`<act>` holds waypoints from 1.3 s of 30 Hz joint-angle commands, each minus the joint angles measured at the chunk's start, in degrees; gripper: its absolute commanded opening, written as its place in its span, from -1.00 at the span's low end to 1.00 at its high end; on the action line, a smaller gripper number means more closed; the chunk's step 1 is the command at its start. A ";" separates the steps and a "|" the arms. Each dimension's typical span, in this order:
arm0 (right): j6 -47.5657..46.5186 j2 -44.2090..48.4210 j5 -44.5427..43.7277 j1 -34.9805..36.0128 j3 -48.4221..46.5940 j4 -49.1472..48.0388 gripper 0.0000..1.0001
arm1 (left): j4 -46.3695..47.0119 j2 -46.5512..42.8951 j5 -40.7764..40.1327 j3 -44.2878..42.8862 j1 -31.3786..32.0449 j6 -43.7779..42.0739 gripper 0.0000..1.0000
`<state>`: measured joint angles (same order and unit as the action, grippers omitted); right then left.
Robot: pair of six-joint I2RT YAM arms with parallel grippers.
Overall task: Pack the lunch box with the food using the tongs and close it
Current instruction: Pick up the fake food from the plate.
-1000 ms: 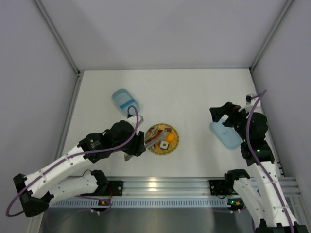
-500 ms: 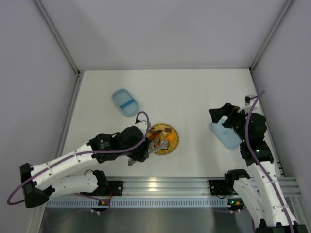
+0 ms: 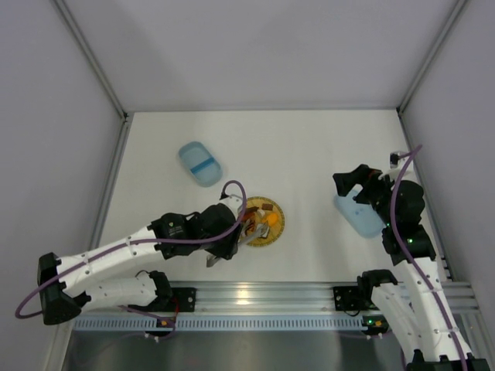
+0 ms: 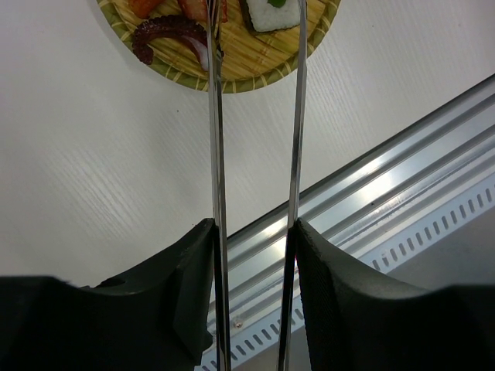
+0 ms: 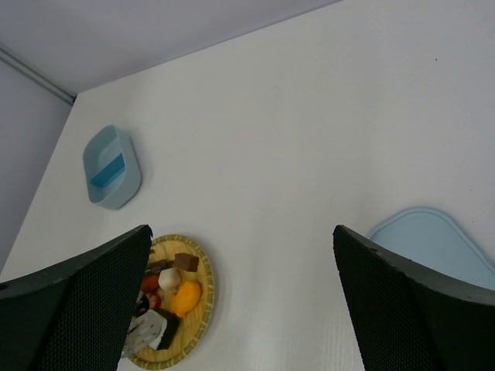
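Silver tongs (image 4: 216, 154) over woven plate (image 4: 255, 66)

The lunch box (image 3: 199, 163) stands open on the far left of the table (image 3: 309, 147), light blue with a darker blue strip inside, and its flat lid (image 3: 358, 215) lies well apart on the right. The food (image 5: 186, 295), small orange, brown, white and dark red pieces, sits bunched on the yellow woven plate (image 4: 232, 82). The slim silver tongs (image 4: 219, 154) reach over that plate with arms slightly apart, one tip beside a dark red tentacle (image 4: 166, 35)
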<state>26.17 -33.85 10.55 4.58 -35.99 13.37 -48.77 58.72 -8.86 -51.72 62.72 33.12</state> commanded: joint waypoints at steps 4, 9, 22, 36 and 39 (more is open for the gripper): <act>0.02 1.15 0.44 -0.89 0.30 0.17 0.99 | 2.19 -0.27 -1.68 -1.10 1.09 0.98 -0.03; 0.10 1.24 0.44 -0.89 0.30 0.17 0.99 | 2.10 -0.89 -1.51 -1.36 1.18 0.98 -0.03; 0.11 1.50 0.26 -0.89 0.22 0.52 0.99 | 2.72 -1.41 -1.25 -1.80 2.06 0.80 -0.02; -0.07 1.59 0.18 -0.89 -0.31 1.14 0.99 | 2.89 -1.50 -1.16 -2.15 3.29 1.15 -0.01; -0.25 1.68 0.26 -0.89 -0.31 1.22 0.99 | 2.63 -1.33 -1.42 -2.15 3.46 1.33 0.00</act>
<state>26.15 -33.01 10.63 4.60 -35.99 13.56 -48.45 58.61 -9.93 -51.75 65.69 33.56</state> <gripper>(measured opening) 0.993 0.499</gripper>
